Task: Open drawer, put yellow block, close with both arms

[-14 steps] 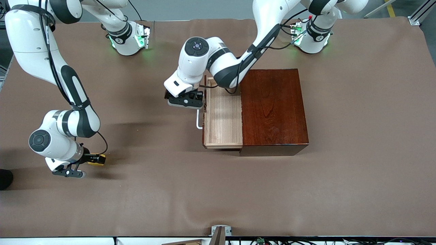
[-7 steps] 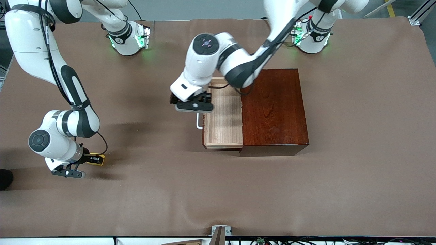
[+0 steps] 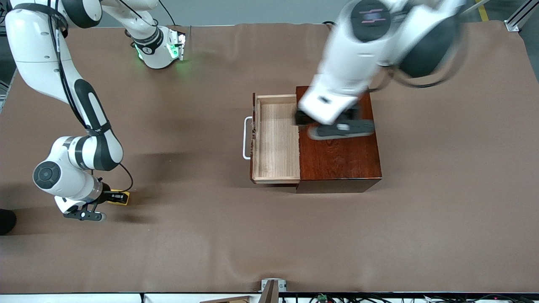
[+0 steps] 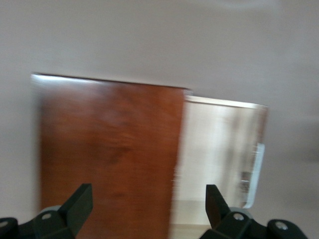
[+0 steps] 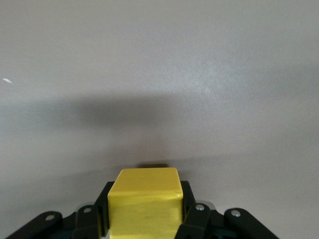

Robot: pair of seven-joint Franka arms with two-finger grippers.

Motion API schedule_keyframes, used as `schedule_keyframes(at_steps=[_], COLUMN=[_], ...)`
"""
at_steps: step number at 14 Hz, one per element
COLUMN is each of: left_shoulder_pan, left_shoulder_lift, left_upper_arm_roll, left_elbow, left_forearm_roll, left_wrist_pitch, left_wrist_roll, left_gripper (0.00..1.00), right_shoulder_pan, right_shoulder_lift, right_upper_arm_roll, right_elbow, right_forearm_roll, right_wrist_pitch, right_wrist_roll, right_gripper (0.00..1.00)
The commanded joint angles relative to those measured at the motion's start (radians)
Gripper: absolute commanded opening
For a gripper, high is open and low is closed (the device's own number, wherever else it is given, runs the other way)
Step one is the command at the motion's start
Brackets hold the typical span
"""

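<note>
Two arms, one drawer (image 3: 276, 139), one yellow block (image 3: 119, 197). The block is a small bright cube, low at the right arm's end of the brown table (image 3: 442, 210), pinched between the right gripper's (image 3: 114, 197) fingers. The pale-wood drawer stands pulled out of its dark casing (image 3: 339, 155), white handle (image 3: 245, 138) showing. The left gripper (image 4: 149, 204), fingers spread, is raised over the casing.

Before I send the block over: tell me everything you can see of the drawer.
The drawer is pulled out of the dark mahogany box toward the right arm's end of the table. It is a shallow tray of pale wood with a dark reddish-brown front and a white U-shaped handle. Its inside shows nothing in it. Nothing touches it: the left gripper, open, is over the box.
</note>
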Motion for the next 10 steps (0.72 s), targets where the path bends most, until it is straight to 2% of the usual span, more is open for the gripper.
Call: schedule_keyframes(at_steps=[1,7,10], left_shoulder_pan=[0.15,0.402,0.508], left_shoulder_lift=[-0.121,-0.293,-0.296], left_upper_arm_roll=[-0.017,-0.02,-0.021], left_elbow=[-0.114,-0.312,-0.331], left_forearm_roll=[0.004,-0.009,-0.018], left_wrist_pitch=[-0.035,-0.034,-0.028], left_wrist_roll=[0.154,0.328,0.605], left_gripper=[1.0,1.0,1.0], right_shoulder_pan=[-0.004,-0.004,-0.001], right_shoulder_lift=[-0.069,-0.157,-0.191], right_upper_arm_roll=[0.011,0.066,0.066], right_elbow=[-0.012,-0.012,-0.009], right_forearm_roll=[-0.013,0.0,0.12], right_wrist_pitch=[-0.053,-0.12,-0.177], right_wrist_roll=[-0.03,-0.027,-0.022], right_gripper=[0.0,0.0,0.0])
